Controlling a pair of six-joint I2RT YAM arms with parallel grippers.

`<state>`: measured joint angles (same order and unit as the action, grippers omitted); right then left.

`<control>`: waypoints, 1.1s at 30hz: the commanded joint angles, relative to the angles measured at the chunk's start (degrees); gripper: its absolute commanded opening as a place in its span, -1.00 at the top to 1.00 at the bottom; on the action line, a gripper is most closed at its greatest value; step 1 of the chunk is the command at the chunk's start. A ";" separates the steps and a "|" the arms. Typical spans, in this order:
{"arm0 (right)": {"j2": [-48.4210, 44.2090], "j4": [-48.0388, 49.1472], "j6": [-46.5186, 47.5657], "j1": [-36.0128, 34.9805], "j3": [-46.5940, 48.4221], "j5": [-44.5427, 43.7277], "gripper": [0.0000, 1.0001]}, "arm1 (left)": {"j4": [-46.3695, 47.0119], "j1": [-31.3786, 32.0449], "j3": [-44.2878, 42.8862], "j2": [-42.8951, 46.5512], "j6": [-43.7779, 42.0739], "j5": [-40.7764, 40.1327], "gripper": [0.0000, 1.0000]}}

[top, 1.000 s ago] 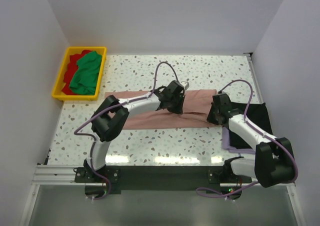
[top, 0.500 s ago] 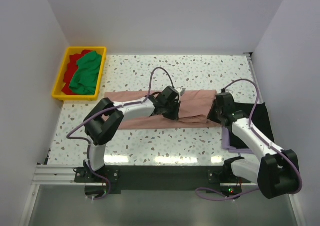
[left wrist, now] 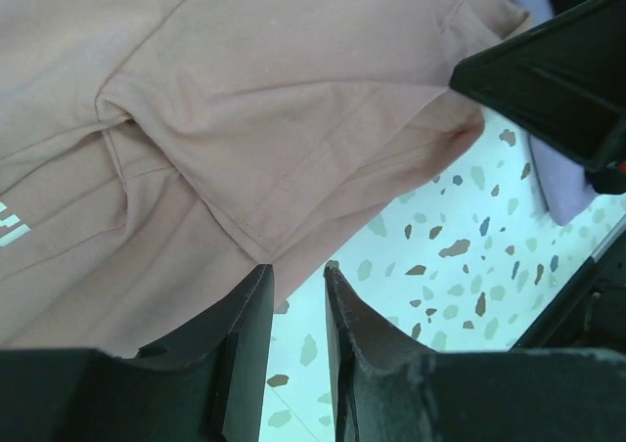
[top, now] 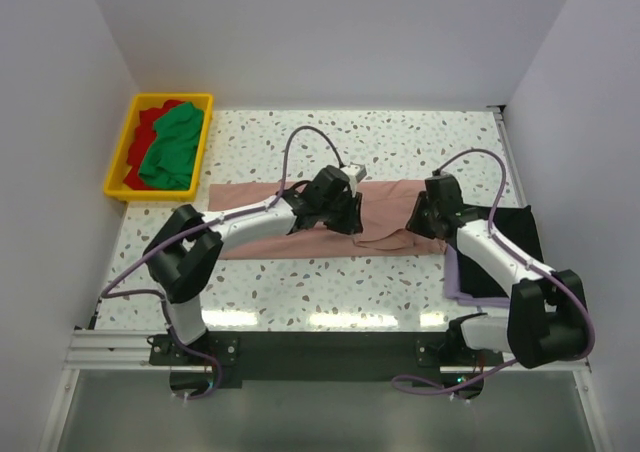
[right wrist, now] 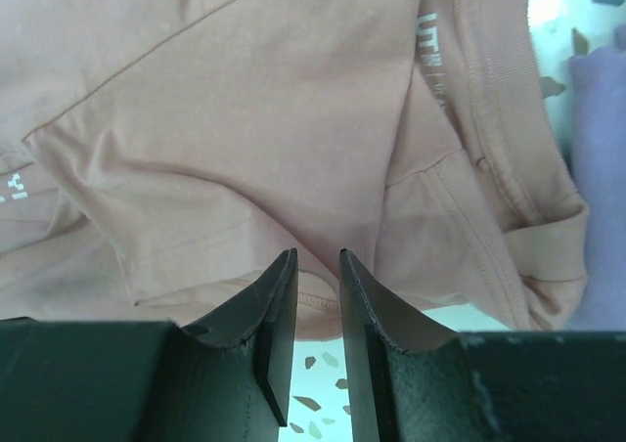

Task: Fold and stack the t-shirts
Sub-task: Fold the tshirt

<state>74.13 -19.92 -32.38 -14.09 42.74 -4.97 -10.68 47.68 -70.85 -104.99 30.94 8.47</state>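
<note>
- Dusty-pink t-shirt [top: 393,204]: lies flat on the table [top: 400,142], folded into a long band. Its long axis runs left to right across the top view, about midway between the near and far edges.
- The collar end points right, towards the lavender t-shirt [top: 458,284]. The ribbed neckline and a printed neck label [right wrist: 430,46] show in the right wrist view. The other end reaches left, near the yellow bin [top: 118,162].
- Folded layers at the right half are rumpled, with a sleeve hem lying loose on top. The near edge bulges out over the speckled surface.
- Left hand [left wrist: 296,286]: poised over the middle of the pink band, near its near edge. Its fingers stand a small way apart with nothing between them; cloth and table show through the gap.
- Right hand [right wrist: 316,261]: over the collar end of the same band. Its fingers are parted narrowly and grip nothing; the cloth lies below them.
- Black t-shirt [top: 515,237]: spread at the right edge of the table, partly under the right arm. The lavender one shows along its left and near sides.
- Green t-shirt [top: 172,147]: bunched in the yellow bin at the far left corner, atop the red t-shirt [top: 150,122].
</note>
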 commanded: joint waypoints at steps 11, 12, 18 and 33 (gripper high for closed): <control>-6.97 2.00 0.04 -0.42 -9.34 8.66 0.56 | 1.81 -7.69 4.49 6.02 5.36 0.67 0.47; -7.68 1.47 -0.05 -0.42 -8.91 8.66 0.56 | 1.54 -8.21 4.84 6.46 5.71 0.67 0.47; -6.99 -6.70 0.91 0.28 5.37 -2.74 0.39 | -0.04 -10.94 8.53 10.15 6.85 -0.29 0.46; 24.73 -3.02 2.94 12.68 25.10 1.89 0.24 | -3.47 -24.73 20.92 22.02 5.10 2.08 0.46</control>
<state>96.88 -24.43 -29.78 -1.89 64.34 -4.54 -14.48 24.36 -51.18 -84.99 36.86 8.51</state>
